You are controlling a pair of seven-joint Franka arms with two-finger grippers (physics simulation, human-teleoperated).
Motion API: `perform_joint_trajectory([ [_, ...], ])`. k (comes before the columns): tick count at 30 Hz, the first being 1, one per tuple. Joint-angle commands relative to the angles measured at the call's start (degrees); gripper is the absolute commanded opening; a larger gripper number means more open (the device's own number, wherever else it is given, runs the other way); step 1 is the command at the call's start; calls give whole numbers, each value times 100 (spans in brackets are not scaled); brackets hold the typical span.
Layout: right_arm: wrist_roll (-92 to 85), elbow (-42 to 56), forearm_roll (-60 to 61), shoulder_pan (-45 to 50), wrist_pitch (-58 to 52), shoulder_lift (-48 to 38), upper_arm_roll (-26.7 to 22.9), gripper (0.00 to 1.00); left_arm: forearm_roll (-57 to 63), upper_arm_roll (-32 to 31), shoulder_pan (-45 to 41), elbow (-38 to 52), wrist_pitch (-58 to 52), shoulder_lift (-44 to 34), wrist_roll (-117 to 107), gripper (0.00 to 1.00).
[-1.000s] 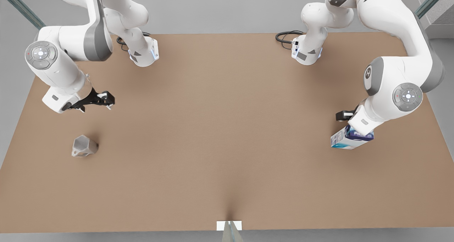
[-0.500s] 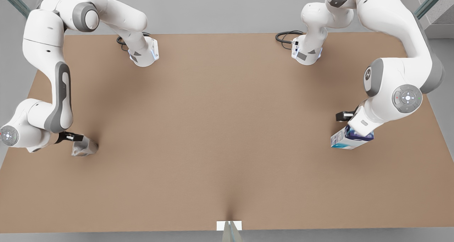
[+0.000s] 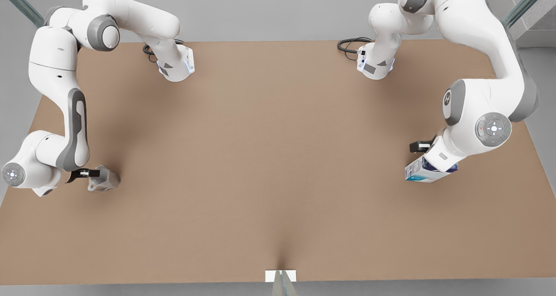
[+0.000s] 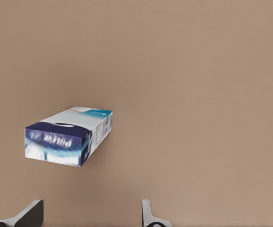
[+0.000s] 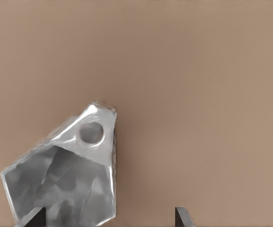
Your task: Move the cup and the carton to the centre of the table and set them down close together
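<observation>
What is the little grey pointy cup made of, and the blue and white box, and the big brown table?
The small pale grey faceted cup looks like glossy metal or glazed ceramic: bright glints sit on its angled faces. The rectangular white, blue and teal carton looks like printed cardboard, with flat sides and sharp folded edges. The tan-brown table looks matte, perhaps board or laminate; it shows no shine or grain.
</observation>
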Motion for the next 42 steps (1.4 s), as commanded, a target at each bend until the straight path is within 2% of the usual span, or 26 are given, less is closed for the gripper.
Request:
perform_joint_trajectory([
  [1, 0, 1, 0, 0, 0, 5, 0, 100, 9, -9, -12, 30, 0, 29, -26, 100],
  [15, 9, 238, 53, -9, -9, 471, 0, 99, 0, 35, 58, 65, 53, 12, -35, 100],
  [17, 9, 247, 53, 0, -88, 471, 0, 50, 9, 35, 49, 56, 44, 12, -18, 100],
  [18, 9, 247, 53, 0, -114, 471, 0, 37, 0, 35, 67, 65, 53, 12, 17, 100],
  [19, 9, 247, 53, 0, -106, 471, 0, 29, -9, 35, 75, 65, 35, 3, 17, 100],
  [24, 9, 255, 80, -44, -18, 594, 9, 26, -18, 35, 67, 56, 61, 20, 9, 100],
  [26, 9, 247, 80, -26, -26, 594, 17, 21, -35, 35, 75, 56, 79, 20, -18, 100],
  [34, 35, 264, 80, -44, -61, 585, 123, 21, -53, 9, 58, 65, 26, 12, 53, 100],
  [40, 79, 387, 80, -149, -132, 523, 571, 21, -53, 9, 75, 56, 35, 12, 53, 100],
  [42, 79, 563, 71, -88, -132, 515, 1002, 21, -53, 9, 75, 56, 44, 12, 53, 100],
])
